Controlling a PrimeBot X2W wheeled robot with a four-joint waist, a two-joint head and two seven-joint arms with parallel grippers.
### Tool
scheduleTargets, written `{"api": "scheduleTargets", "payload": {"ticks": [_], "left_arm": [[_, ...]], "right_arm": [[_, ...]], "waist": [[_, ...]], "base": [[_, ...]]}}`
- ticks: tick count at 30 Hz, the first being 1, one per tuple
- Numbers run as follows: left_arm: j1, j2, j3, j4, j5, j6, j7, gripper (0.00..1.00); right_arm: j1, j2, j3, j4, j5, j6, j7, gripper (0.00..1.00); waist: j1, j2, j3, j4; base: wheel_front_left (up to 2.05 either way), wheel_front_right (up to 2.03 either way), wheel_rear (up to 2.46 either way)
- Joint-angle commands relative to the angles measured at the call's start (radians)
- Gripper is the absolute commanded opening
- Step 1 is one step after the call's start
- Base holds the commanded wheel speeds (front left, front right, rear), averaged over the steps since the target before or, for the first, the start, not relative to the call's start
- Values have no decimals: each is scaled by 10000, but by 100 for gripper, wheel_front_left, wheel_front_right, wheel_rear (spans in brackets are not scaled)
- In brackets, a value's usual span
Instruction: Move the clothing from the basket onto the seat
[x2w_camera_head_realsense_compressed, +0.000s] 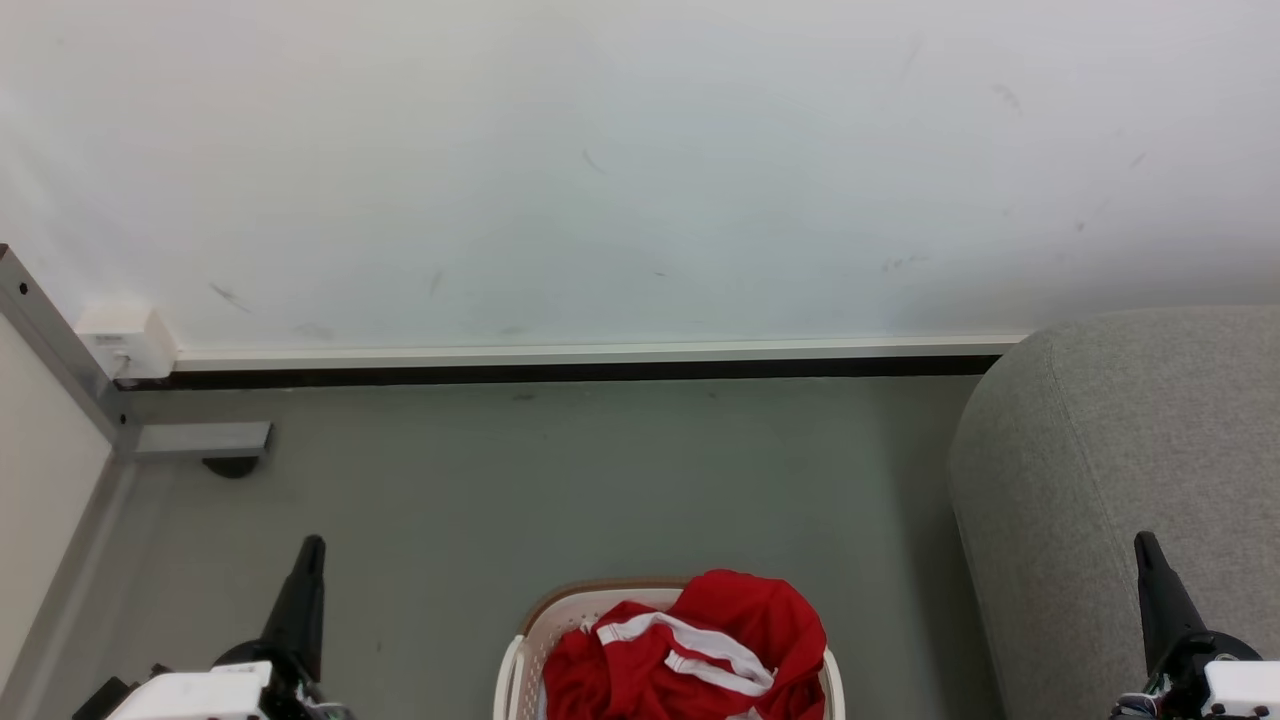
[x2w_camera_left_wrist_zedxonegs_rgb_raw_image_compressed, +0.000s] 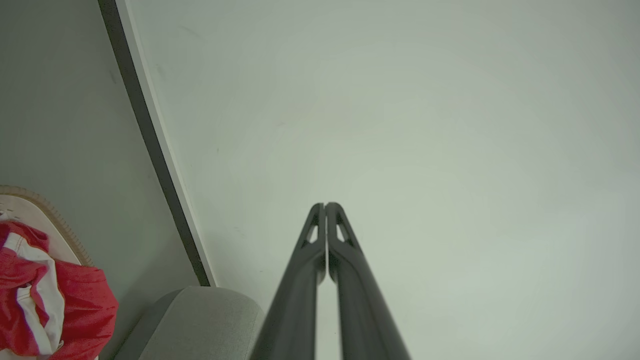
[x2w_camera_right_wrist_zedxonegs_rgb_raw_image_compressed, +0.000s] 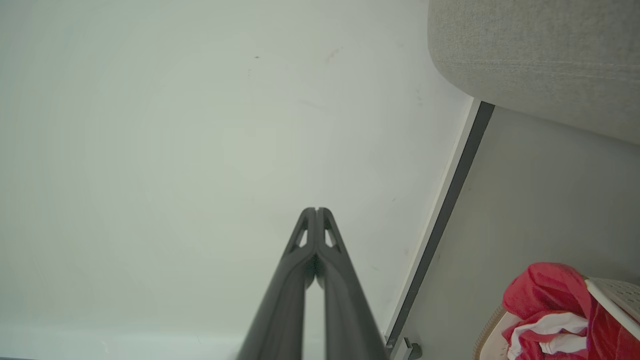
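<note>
Red clothing (x2w_camera_head_realsense_compressed: 700, 655) with white stripes is heaped in the cream basket (x2w_camera_head_realsense_compressed: 535, 640) at the bottom centre of the head view, rising above its rim. The clothing (x2w_camera_left_wrist_zedxonegs_rgb_raw_image_compressed: 45, 300) and basket (x2w_camera_left_wrist_zedxonegs_rgb_raw_image_compressed: 47, 225) also sit at the lower left of the left wrist view, and the clothing (x2w_camera_right_wrist_zedxonegs_rgb_raw_image_compressed: 550, 300) and basket (x2w_camera_right_wrist_zedxonegs_rgb_raw_image_compressed: 617, 295) at the lower right of the right wrist view. The grey seat (x2w_camera_head_realsense_compressed: 1130, 470) stands to the right of the basket. My left gripper (x2w_camera_head_realsense_compressed: 310, 548) is raised left of the basket, shut and holding nothing (x2w_camera_left_wrist_zedxonegs_rgb_raw_image_compressed: 325, 205). My right gripper (x2w_camera_head_realsense_compressed: 1145, 545) is in front of the seat, shut and holding nothing (x2w_camera_right_wrist_zedxonegs_rgb_raw_image_compressed: 316, 210).
A white wall (x2w_camera_head_realsense_compressed: 640, 170) with a dark baseboard (x2w_camera_head_realsense_compressed: 560, 372) runs across the back. A grey metal frame leg (x2w_camera_head_realsense_compressed: 200, 440) and a white socket box (x2w_camera_head_realsense_compressed: 125, 340) sit at the left. Grey floor (x2w_camera_head_realsense_compressed: 600, 480) lies between the wall and the basket.
</note>
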Motion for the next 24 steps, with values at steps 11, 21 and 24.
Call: {"api": "scheduleTargets", "payload": {"ticks": [11, 21, 24], "left_arm": [[-82, 20, 12, -4, -143, -20, 26, 0], [-82, 20, 12, -4, -143, -20, 26, 0], [-82, 20, 12, -5, -143, -20, 26, 0]], "right_arm": [[-110, -64, -27, -45, 22, -22, 40, 0], [-110, -64, -27, -45, 22, -22, 40, 0], [-110, -64, -27, -45, 22, -22, 40, 0]], "waist": [[0, -1, 0, 0], [0, -1, 0, 0], [0, -1, 0, 0]], "base": [[0, 0, 0], [0, 0, 0], [0, 0, 0]]}}
